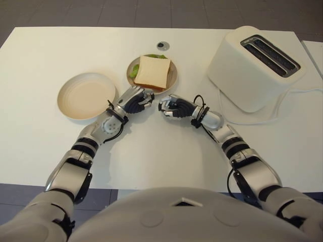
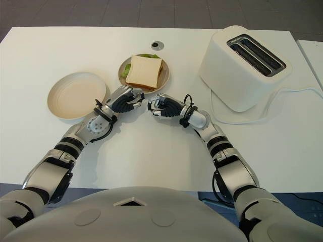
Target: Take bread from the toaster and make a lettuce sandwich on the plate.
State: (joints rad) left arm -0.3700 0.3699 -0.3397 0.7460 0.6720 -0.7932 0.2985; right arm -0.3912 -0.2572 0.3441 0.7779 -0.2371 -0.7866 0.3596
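Left hand (image 1: 135, 99) and right hand (image 1: 174, 107) sit just short of the plate (image 1: 173, 77), fingers curled on nothing; bread (image 1: 151, 71) lies beyond them, left nearer, I judge.

1. A broad white surface (image 1: 166, 151) fills the middle of the view.
2. On its left side a round cream dish (image 1: 86, 96) lies flat, with faint rings on its inside.
3. Near the far edge, a small round port (image 1: 162, 45) sits flush in the surface.
4. Beyond it there is a grey tiled floor (image 1: 101, 12).
5. At the right edge is the corner of a second white surface (image 1: 317, 53), set apart by a gap.
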